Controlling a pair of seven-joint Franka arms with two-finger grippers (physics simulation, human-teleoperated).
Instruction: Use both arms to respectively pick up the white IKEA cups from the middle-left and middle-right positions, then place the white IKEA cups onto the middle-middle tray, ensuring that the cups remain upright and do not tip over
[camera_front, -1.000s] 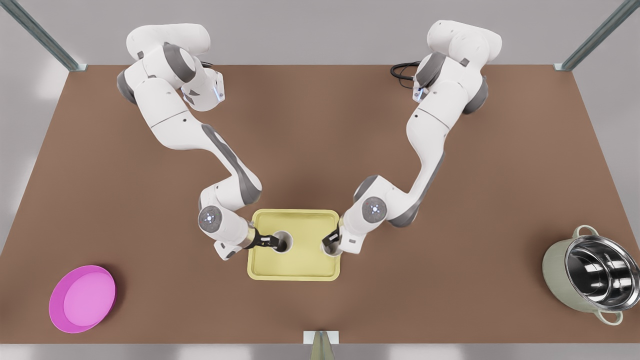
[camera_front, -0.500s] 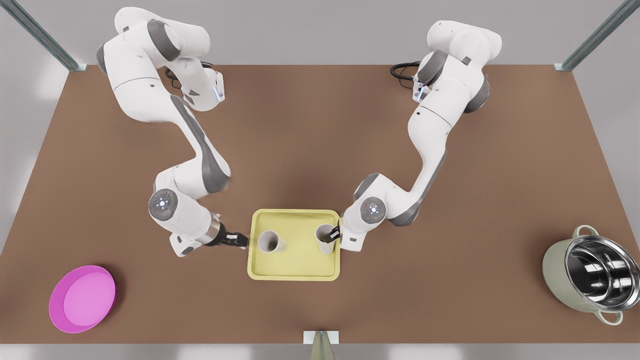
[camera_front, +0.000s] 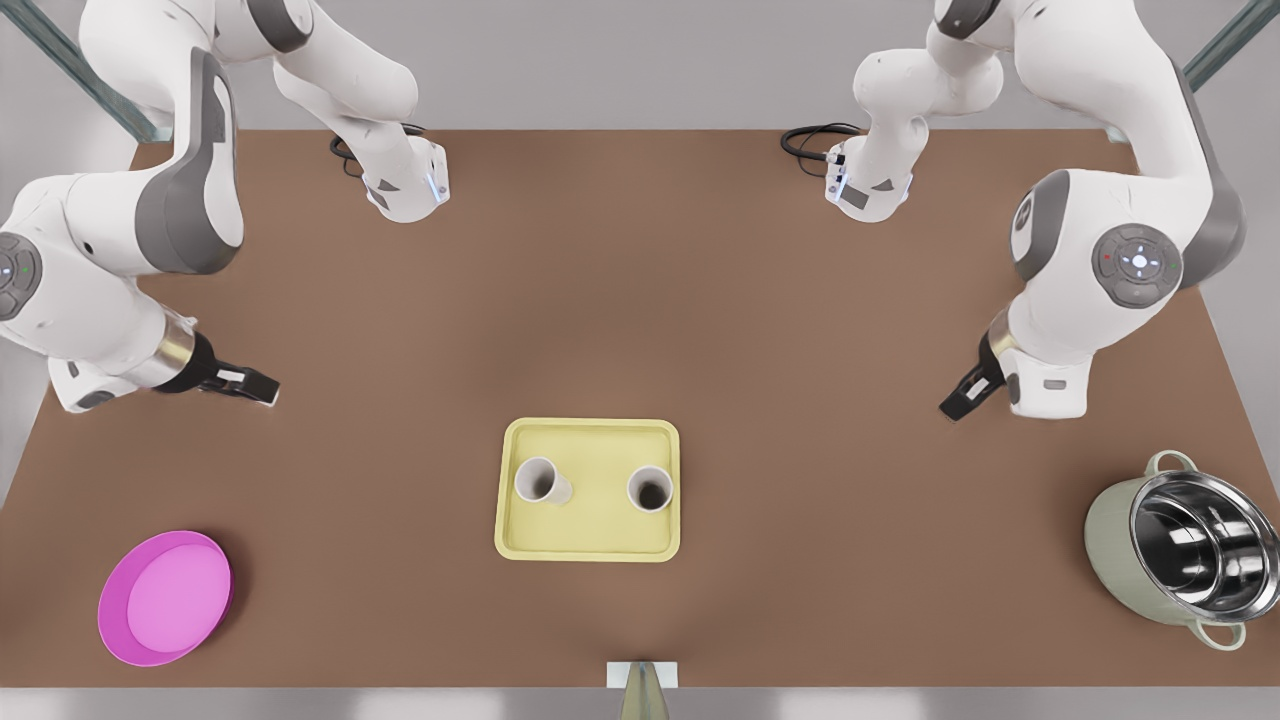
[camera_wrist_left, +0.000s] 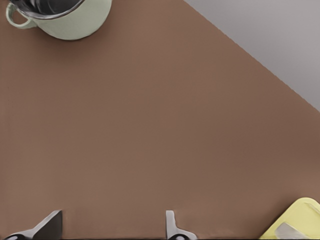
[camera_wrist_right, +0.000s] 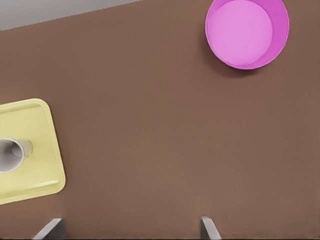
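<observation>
Standing upright on the tray (camera_front: 588, 440), the white IKEA cups (camera_front: 540, 482) could tip if the left gripper (camera_front: 262, 390) or right gripper (camera_front: 950, 410), jaws spread and empty near opposite tabletop edges, sweeps back low.

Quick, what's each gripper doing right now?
Left gripper: fingers open, holding nothing.
Right gripper: fingers open, holding nothing.
</observation>
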